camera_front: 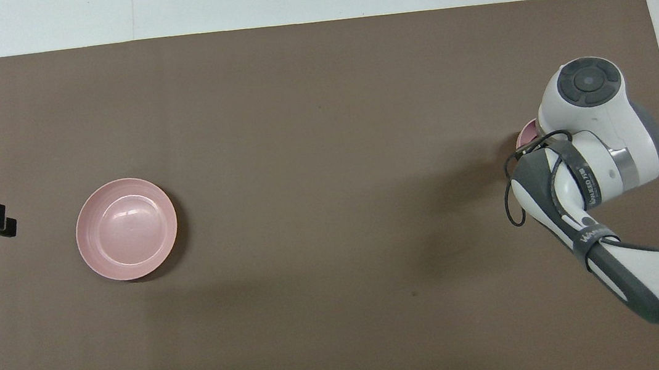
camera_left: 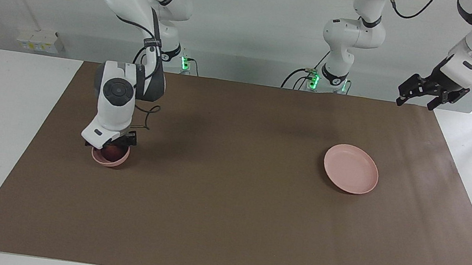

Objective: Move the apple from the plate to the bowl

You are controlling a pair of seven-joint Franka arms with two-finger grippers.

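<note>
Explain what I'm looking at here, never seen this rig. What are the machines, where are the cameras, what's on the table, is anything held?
Two white robot arms, each ending in a two-finger gripper, work at a table covered by a brown mat. One picture is taken from across the table, facing the robots; the other from high above their own end, looking down.

On the mat lie a wide pink plate, now bare, and a small pink bowl toward the right arm's end. A dark red apple sits in the bowl.

The right gripper is low over the bowl, right above the apple; it is open and does not grip the apple. The left gripper waits raised at the left arm's end of the mat, open and holding nothing.
</note>
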